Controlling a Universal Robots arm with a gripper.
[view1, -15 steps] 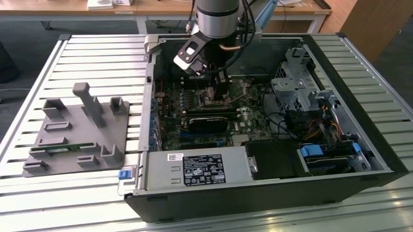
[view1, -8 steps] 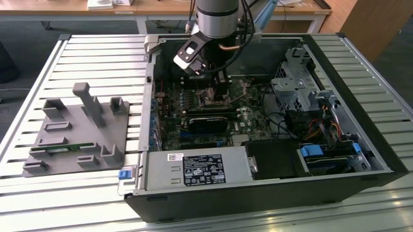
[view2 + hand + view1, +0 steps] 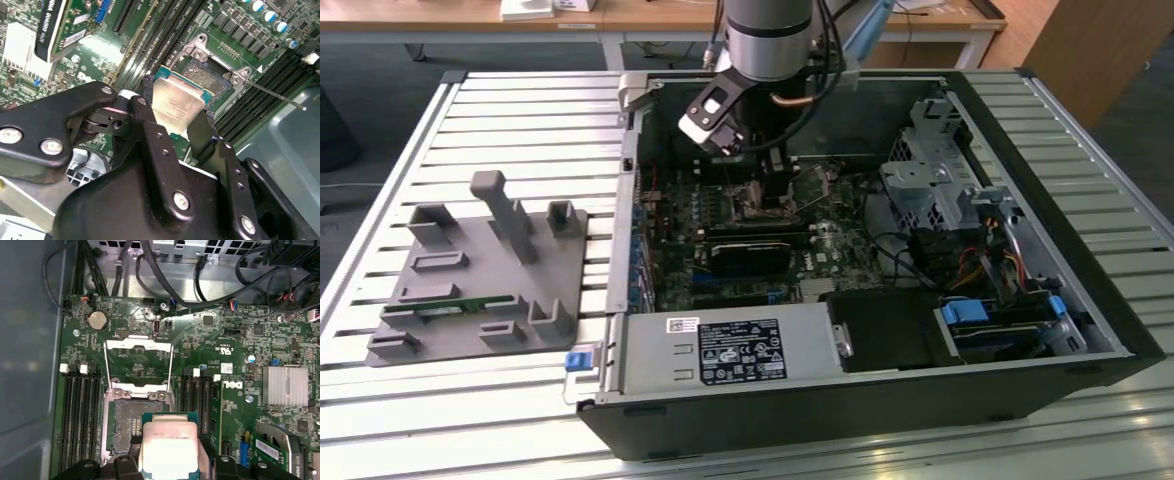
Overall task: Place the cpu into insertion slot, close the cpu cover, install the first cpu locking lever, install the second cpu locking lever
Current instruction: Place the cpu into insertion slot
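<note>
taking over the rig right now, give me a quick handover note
The claw is shut on the cpu, gripping two opposite edges.
The cpu hangs over the insertion slot, not seated.
The cpu cover is swung open; one locking lever sticks out unlatched.
Done: cpu in grasp at the slot.
Left: seating the cpu, closing the cover, latching both levers.

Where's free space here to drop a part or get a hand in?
Free: table slats beyond the grey fixture and along the case at the exterior view's right. Crowded: the insertion slot, with gripper holding the cpu near it, memory slots both sides.
</note>
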